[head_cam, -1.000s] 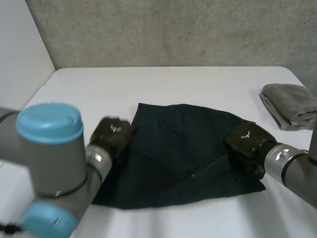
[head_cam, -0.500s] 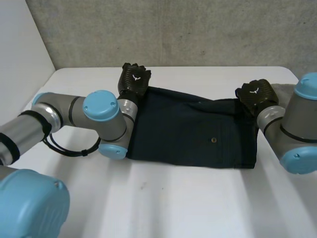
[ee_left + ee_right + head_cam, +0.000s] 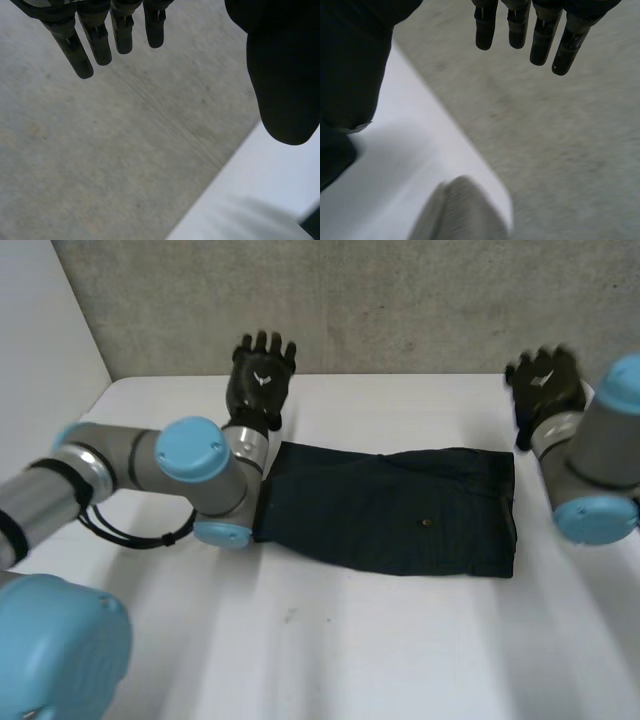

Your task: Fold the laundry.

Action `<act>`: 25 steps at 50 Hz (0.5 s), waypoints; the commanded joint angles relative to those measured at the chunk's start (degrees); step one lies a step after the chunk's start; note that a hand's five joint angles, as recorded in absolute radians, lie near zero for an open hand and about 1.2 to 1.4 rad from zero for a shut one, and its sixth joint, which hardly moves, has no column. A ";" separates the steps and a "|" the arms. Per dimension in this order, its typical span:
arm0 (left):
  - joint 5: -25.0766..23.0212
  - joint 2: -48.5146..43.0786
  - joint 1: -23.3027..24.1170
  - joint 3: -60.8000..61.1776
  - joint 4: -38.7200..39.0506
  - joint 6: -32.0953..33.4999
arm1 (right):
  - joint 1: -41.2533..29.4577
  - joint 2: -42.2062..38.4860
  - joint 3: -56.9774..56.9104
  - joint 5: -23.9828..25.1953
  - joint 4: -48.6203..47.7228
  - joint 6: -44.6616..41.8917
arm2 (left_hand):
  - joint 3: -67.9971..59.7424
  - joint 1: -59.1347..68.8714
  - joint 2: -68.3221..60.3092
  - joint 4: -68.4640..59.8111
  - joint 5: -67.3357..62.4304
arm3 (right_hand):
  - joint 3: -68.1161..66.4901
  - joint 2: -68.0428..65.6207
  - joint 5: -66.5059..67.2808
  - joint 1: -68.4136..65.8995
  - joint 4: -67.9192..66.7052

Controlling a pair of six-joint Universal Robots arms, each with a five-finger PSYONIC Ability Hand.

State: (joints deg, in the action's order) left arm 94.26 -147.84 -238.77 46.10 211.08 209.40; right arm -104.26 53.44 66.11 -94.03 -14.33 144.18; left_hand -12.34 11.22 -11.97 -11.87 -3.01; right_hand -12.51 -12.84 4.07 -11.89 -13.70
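A dark navy garment (image 3: 390, 510) with a small button lies folded in a flat band across the middle of the white table (image 3: 330, 640). My left hand (image 3: 262, 375) is raised beyond the garment's far left corner, its fingers (image 3: 95, 40) straight and spread, holding nothing. My right hand (image 3: 545, 385) hangs above the far right corner, also open, with straight fingers (image 3: 540, 40) and the thumb apart. Neither hand touches the cloth. A dark corner of the garment (image 3: 312, 225) shows beneath the left thumb.
A folded grey towel (image 3: 465, 210) lies near the table's right edge, below my right hand. A concrete wall (image 3: 400, 300) stands just behind the table's far edge. My left arm's wrist (image 3: 200, 480) rests beside the garment's left end.
Both hands carried the garment's near edge over to the far edge, folding it in half. They then let go, opened and rose toward the wall.
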 commanded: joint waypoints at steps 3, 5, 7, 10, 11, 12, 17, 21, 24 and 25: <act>-0.13 17.22 -0.03 17.41 -0.58 -3.73 | 1.25 12.38 4.46 3.05 12.90 5.05 | 1.29 -0.17 0.92 0.82 1.96 | 2.51 2.84 -4.07 1.89 3.70; -0.22 19.08 0.15 20.59 -1.10 -4.00 | 1.60 14.05 5.77 4.54 17.38 6.02 | 0.78 0.34 0.41 0.31 1.45 | 2.51 2.84 -4.07 1.89 3.70; -0.30 22.31 0.23 25.41 -3.03 -4.44 | 2.66 16.69 9.63 7.09 22.66 8.47 | 0.61 0.51 0.24 0.14 1.28 | 2.51 2.84 -4.07 1.89 3.70; -0.39 25.32 0.24 29.82 -5.58 -5.40 | 3.53 19.06 15.51 11.56 25.22 12.16 | 0.78 0.34 0.41 0.31 1.45 | 2.51 2.84 -4.07 1.89 3.70; -0.48 26.89 0.24 32.36 -7.33 -6.63 | 3.71 19.50 17.28 12.80 25.23 12.78 | 0.78 0.34 0.41 0.31 1.45 | 2.51 2.84 -4.07 1.89 3.70; -0.39 27.60 0.32 33.60 -8.22 -7.33 | 3.80 19.77 18.95 13.86 25.14 13.40 | 0.78 0.34 0.41 0.31 1.45 | 1.77 2.09 -3.32 1.15 2.96; -0.65 30.77 0.41 39.85 -12.09 -13.31 | 5.03 20.74 28.27 18.26 20.76 14.72 | 0.78 0.34 0.41 0.31 1.45 | -4.47 -4.14 2.91 -5.09 -3.28; -0.92 32.35 0.50 43.81 -12.53 -17.53 | 5.47 20.65 35.03 18.26 10.76 14.90 | 0.78 0.34 0.41 0.31 1.45 | -6.81 -6.49 5.26 -7.44 -5.63; -0.92 32.44 0.50 45.65 -12.44 -18.68 | 5.21 19.86 36.89 18.09 6.61 14.90 | 0.78 0.34 0.41 0.31 1.45 | -8.33 -8.01 6.78 -8.95 -7.15; -0.92 32.44 0.41 45.92 -12.44 -18.77 | 5.12 19.08 37.59 18.09 4.42 14.73 | 0.78 0.34 0.41 0.31 1.45 | -10.17 -9.84 8.62 -10.79 -8.98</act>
State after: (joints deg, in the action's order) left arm 93.46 -116.01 -238.29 88.53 198.73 193.82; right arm -98.94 74.25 98.41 -75.63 1.15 159.24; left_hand -12.34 11.22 -11.97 -11.87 -3.01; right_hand -15.39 -15.37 5.78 -12.09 -14.62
